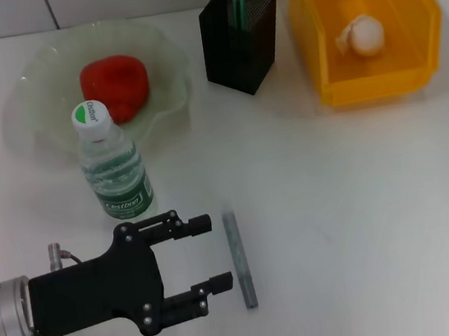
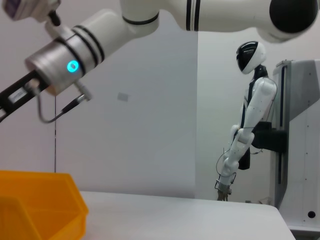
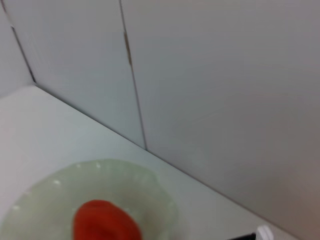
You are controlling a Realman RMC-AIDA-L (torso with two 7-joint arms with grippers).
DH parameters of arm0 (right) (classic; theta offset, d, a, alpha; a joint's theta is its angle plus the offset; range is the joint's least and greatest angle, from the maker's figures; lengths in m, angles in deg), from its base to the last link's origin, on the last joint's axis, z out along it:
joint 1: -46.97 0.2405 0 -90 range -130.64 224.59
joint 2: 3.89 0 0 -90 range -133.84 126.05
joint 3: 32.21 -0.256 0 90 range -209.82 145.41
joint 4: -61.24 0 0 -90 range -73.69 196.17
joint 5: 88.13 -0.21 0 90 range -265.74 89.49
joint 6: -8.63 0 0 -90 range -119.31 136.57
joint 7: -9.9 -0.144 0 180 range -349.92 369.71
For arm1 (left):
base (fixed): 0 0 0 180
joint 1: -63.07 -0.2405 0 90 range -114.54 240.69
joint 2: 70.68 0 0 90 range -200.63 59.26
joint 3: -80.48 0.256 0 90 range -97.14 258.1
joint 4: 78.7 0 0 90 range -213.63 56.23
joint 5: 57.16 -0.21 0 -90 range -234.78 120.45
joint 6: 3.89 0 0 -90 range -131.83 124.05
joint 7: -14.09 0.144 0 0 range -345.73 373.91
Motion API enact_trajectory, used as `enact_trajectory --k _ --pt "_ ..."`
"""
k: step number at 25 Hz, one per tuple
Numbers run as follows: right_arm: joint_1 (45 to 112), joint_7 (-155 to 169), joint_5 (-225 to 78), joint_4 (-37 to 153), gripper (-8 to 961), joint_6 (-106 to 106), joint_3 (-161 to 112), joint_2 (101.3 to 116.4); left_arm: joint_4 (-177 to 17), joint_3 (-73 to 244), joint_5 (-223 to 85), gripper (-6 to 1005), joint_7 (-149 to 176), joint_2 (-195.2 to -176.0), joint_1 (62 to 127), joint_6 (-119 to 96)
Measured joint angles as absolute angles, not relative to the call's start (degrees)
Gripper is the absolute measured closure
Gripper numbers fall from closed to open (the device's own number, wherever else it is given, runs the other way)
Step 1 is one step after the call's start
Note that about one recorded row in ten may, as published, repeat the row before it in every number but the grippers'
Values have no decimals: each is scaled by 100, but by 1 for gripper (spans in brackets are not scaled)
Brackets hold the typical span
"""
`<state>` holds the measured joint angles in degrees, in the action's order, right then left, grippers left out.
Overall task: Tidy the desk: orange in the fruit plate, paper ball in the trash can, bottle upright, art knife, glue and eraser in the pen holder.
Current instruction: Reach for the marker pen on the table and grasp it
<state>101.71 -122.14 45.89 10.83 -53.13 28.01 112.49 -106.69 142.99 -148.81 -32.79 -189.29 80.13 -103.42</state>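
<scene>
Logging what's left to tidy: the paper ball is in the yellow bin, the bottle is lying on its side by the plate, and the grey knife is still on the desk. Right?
One detail is off: the bottle stands upright beside the fruit plate, as the head view shows. The paper ball is in the yellow bin, and the grey knife lies on the desk.

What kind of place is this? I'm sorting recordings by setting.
Probably a robotics lab with a staged desk: a white tabletop against plain wall panels, a white humanoid robot standing in the background, and tidy-up props like a pen holder and yellow bin.
</scene>
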Motion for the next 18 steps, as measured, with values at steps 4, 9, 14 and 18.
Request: enact_trajectory --k 4,9,14,18 --pt "9398 -12791 4593 -566 349 -6435 2802 11334 -10676 14219 -14863 345 -3317 -18928 8043 -10473" --pt "8458 -12946 4403 -2021 277 -7001 2903 11533 -10676 14228 -14796 345 -3334 -18940 8172 -10643" --pt "7833 -13266 3820 -2621 199 -7588 3023 11524 -10675 14262 -14800 346 -3297 -18941 8197 -10644" --pt "7295 -12890 3540 -2912 168 -7969 3040 11535 -10672 14302 -14805 346 -3251 -18946 8203 -10712"
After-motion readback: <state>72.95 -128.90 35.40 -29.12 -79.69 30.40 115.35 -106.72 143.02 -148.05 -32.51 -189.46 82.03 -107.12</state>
